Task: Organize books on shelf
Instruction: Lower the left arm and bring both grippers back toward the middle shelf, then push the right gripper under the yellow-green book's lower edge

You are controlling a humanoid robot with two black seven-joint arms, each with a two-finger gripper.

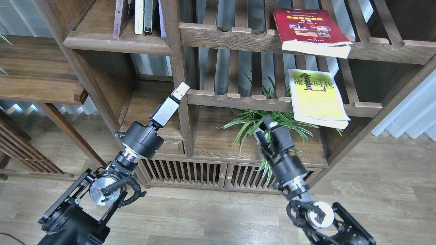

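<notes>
The right gripper [266, 126] is pointing up and away in front of the potted plant [269, 124], its fingers reading as two dark prongs with a gap between them, so the jaws are looking released and carrying nothing. Going outward from there, the yellow-green book [316, 97] is lying up and to the right of those fingers, near but apart, flat on the lower slatted rack [238, 98], its long axis running front to back with the near edge hanging out over the rack's front rail. Higher again, the red book [308, 29] is lying flat on the upper slatted rack [231, 37], also overhanging.

Across on the other side, the left gripper [180, 91] is hovering beside the middle post [180, 68], seen end-on as one grey block; I cannot tell whether it is parted or closed. Nothing is showing in it. It is well apart from both books, so the right arm is plainly the nearer one. The flat brown shelf [98, 41] with upright books is sitting at the upper left, which I judge to be the destination.
</notes>
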